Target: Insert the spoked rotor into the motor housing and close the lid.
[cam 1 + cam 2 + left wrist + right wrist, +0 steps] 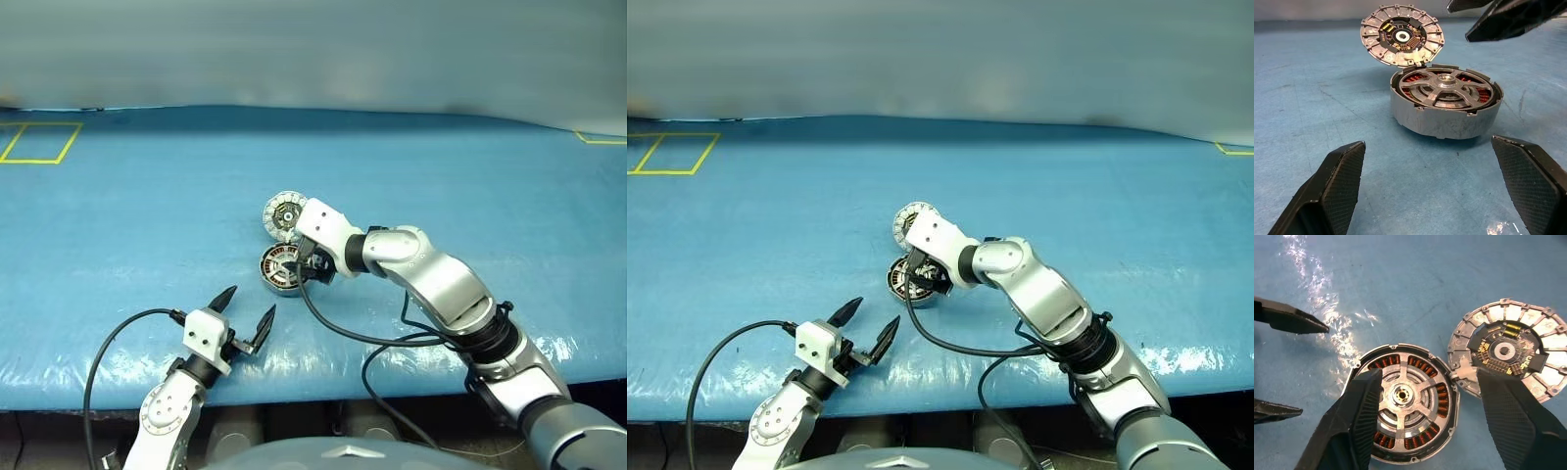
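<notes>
Blue table (118,215); motor housing (1403,404) beneath right gripper (1430,426), jaws parted, empty; lid (1508,352) beside.

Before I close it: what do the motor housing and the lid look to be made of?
Motor housing: looks like cast or machined metal, matte silver-grey wall, with copper-brown windings under the spoked rotor.
Lid: likely the same grey metal, radially ribbed, with what looks like a dark circuit board and gold pads in its middle.

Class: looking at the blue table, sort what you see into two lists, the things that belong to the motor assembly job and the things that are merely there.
Part of the job:
motor housing, spoked rotor already seated inside
lid, ribbed face showing, propped against the housing
right gripper, open above the housing

Merely there:
yellow table markings
left gripper, open, idle
</notes>
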Available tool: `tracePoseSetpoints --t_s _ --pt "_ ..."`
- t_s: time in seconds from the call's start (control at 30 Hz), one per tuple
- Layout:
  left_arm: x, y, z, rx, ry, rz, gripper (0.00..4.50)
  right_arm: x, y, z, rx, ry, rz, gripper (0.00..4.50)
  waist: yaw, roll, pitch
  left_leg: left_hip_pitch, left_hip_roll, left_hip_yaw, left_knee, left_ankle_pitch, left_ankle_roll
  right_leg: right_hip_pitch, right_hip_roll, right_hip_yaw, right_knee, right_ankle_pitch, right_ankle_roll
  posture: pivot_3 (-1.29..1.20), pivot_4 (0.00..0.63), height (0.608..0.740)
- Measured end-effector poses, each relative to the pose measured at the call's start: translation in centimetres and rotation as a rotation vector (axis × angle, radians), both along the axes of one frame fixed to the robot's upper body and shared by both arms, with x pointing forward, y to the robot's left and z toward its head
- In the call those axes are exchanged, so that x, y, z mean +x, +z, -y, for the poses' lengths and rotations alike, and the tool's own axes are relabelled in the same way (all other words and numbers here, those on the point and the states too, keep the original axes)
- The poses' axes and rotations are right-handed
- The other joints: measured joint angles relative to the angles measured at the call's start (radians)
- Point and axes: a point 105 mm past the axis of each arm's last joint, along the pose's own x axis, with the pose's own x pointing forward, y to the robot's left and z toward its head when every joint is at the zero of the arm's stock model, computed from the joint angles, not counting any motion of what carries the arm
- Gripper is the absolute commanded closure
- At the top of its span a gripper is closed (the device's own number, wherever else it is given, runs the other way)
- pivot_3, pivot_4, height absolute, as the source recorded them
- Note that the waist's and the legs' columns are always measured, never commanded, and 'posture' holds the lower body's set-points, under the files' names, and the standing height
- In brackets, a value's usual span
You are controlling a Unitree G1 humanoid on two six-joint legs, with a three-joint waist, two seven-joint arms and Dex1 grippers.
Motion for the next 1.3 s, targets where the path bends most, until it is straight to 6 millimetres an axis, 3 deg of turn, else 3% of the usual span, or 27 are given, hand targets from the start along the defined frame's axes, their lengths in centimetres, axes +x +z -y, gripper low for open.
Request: tracePoseSetpoints --t_s 0.1,0.23,0.4,0.7,0.93,1.1,1.23,1.3 --pt "0.0 0.0 0.0 0.001 -0.003 0.002 0.00 1.4 0.2 1.0 0.016 -0.070 0.027 3.13 0.000 0.000 0.000 0.000 0.000 0.000 0.000 0.000 0.000 0.000 0.000 0.000 0.000 0.000 0.000 0.00 0.150 0.740" --pt "0.2 0.3 0.1 0.005 -0.010 0.016 0.00 5.1 0.0 3.2 -0.015 -0.198 0.097 4.46 -0.001 0.000 0.000 0.000 -0.001 0.002 0.001 0.000 0.000 0.000 0.000 0.001 0.000 0.000 0.001 0.00 0.150 0.740" --pt "0.3 0.4 0.3 0.007 -0.016 0.028 0.00 9.4 1.5 4.7 -0.022 -0.296 0.235 4.46 -0.006 0.000 0.000 0.000 0.000 0.005 -0.001 0.000 0.000 0.000 0.001 0.001 0.000 0.001 0.000 0.00 0.150 0.740" --pt "0.1 0.5 1.2 0.019 -0.036 0.043 0.00 13.6 1.1 2.2 -0.040 -0.195 0.358 4.46 -0.015 0.002 0.001 0.000 0.000 0.008 -0.001 0.000 0.000 -0.001 0.000 0.003 0.000 0.001 0.000 0.00 0.150 0.740" --pt "-0.6 0.1 1.7 0.013 -0.027 0.033 0.00 14.3 0.5 0.7 -0.189 -0.042 0.443 4.46 -0.022 0.002 0.002 0.001 0.001 0.009 -0.003 0.000 0.000 -0.002 -0.001 0.004 0.000 0.001 0.000 0.00 0.150 0.740" --pt "-0.9 -0.2 2.0 0.017 -0.012 0.024 0.00 13.6 -0.3 -0.2 -0.303 0.100 0.505 4.46 -0.025 0.003 0.002 0.001 0.001 0.010 -0.003 0.000 0.000 -0.002 -0.001 0.005 0.001 0.001 0.000 0.00 0.150 0.740" --pt "-1.0 -0.3 1.9 0.032 0.002 0.024 0.88 12.9 -1.2 -0.8 -0.344 0.190 0.525 4.50 -0.027 0.004 0.003 0.002 0.001 0.011 -0.002 0.000 0.000 -0.002 -0.001 0.006 0.002 0.001 0.000 0.00 0.150 0.740" --pt "-1.0 -0.4 1.8 0.037 0.008 0.025 0.88 12.7 -1.3 -0.9 -0.364 0.220 0.541 4.50 -0.027 0.004 0.003 0.002 0.001 0.011 -0.002 0.000 0.000 -0.002 -0.001 0.006 0.002 0.001 0.000 0.00 0.150 0.740"
